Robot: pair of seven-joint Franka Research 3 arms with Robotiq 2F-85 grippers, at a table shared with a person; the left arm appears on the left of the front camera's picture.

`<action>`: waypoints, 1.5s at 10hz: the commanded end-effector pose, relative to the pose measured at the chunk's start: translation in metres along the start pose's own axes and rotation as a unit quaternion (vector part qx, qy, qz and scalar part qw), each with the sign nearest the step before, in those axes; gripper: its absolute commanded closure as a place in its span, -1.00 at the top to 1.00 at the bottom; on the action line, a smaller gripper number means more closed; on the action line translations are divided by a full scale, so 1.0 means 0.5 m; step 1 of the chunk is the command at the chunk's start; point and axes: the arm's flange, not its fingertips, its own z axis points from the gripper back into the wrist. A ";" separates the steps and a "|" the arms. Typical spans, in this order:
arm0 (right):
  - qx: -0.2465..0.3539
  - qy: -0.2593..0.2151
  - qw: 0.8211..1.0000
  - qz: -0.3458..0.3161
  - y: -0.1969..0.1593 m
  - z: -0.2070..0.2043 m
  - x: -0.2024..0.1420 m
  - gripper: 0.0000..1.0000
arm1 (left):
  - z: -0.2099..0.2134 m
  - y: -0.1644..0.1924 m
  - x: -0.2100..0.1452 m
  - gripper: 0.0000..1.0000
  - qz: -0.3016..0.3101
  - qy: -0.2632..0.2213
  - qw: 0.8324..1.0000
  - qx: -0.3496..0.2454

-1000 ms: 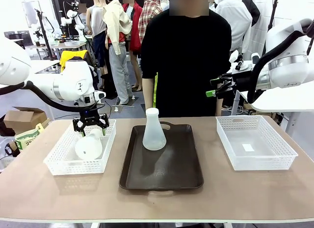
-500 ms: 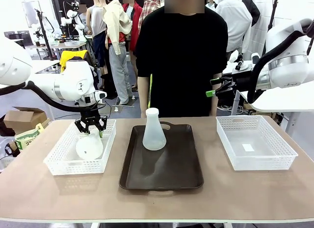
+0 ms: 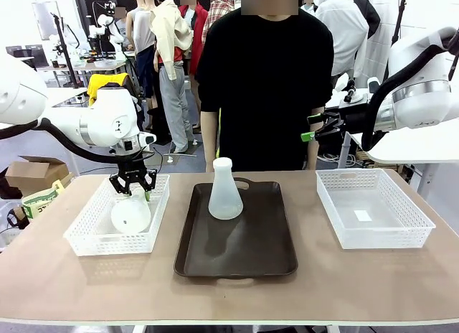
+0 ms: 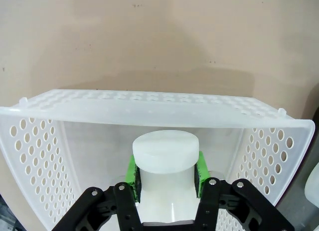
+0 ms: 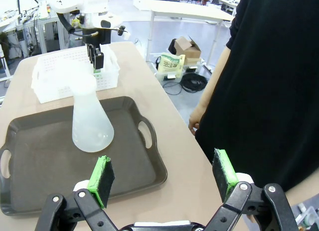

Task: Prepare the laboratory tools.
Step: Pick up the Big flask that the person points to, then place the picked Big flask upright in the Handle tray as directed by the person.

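1. The left fingers reach down into the white mesh basket on the left and are clenched on the neck of a translucent white conical flask.
2. In the left wrist view, the green pads press on both sides of that flask's neck, just under its flat round top. The basket's perforated far wall stands behind it.
3. This flask is tilted inside the basket. Its wide round base faces the robot's side of the table, and its neck slants up and away into the fingers.
4. A second conical flask stands upright on the far half of the dark brown rectangular tray, which sits in the middle of the table. Nothing touches it.
5. The right fingers are spread wide and hold nothing. They hover in the air beyond the far right of the table, beside the person in a black top.
6. In the right wrist view, those released fingers look across the tray and the upright flask, with the person's hand hanging near the table edge.
7. Another white mesh basket sits on the right of the table, well apart from both flasks.
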 end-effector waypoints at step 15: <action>0.002 0.001 1.000 0.000 0.002 0.000 -0.003 1.00 | 0.000 0.000 0.000 -1.00 0.000 0.000 1.000 0.000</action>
